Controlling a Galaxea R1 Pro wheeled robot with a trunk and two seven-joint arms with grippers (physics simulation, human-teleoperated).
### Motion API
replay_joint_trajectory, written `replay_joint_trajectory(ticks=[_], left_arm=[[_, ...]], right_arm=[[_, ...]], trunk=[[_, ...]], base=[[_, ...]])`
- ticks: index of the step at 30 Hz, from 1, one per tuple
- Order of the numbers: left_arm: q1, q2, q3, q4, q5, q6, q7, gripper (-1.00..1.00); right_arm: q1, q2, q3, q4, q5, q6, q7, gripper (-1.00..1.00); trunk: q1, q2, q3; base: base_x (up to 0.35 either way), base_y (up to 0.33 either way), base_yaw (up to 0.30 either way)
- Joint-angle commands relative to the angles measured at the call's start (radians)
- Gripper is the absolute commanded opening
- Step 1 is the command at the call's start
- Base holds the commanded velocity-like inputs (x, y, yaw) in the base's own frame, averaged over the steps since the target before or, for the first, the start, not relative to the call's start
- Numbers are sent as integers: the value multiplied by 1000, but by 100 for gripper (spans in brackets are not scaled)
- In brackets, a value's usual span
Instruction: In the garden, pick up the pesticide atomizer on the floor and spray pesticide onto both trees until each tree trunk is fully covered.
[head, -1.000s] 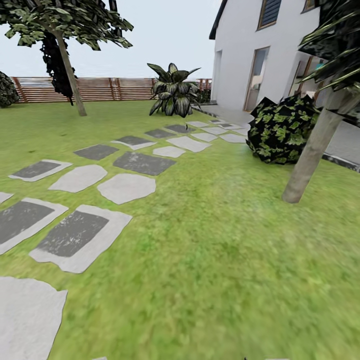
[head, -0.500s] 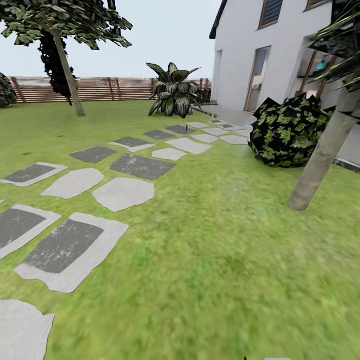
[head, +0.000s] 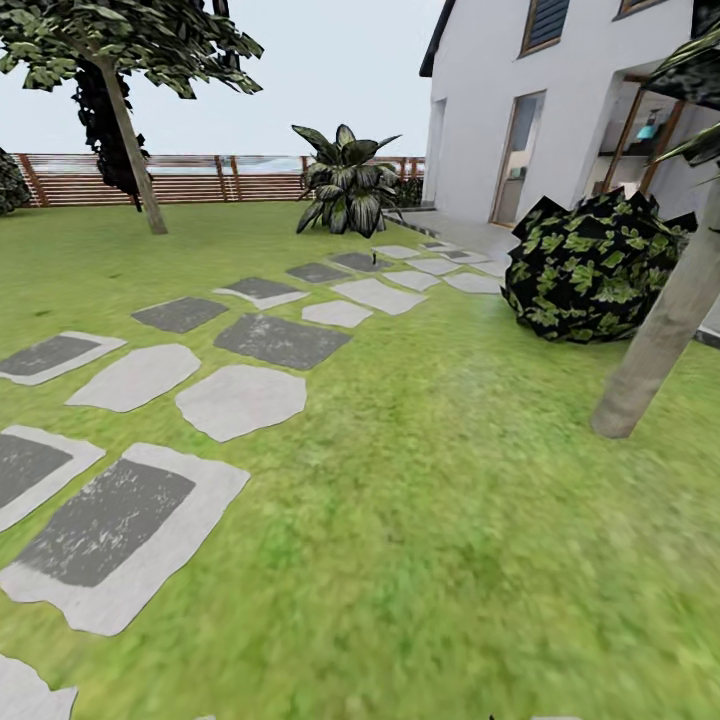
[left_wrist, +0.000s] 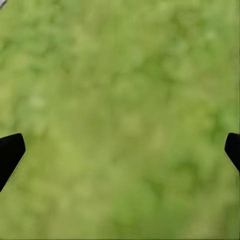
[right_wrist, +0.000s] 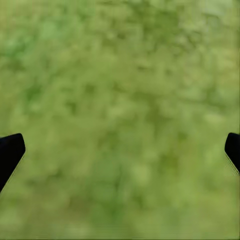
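Both jaws spread wide, empty, aimed down at blurry green grass floor (left_wrist: 120, 100); thick pale grey-tan mottled tree trunk (head: 665, 330) leans ahead-right; likely transit posture.

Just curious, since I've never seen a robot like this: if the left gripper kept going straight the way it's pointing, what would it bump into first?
Most likely the grass lawn. The left gripper is open, with nothing but blurry green turf between its fingertips. How far off the grass lies is unclear.
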Motion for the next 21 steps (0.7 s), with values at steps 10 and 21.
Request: replay_joint_trajectory(ticks=[10,21], left_arm=[[-6,0,0,0,-29,1,0,100],[-7,0,0,1,-31,1,0,100]], right_arm=[[0,0,-1,-2,0,0,0,100],[0,0,1,-5,0,-1,0,100]], trunk=[[0,0,0],[0,0,0]], base=[[338,0,0],[338,0,0]])
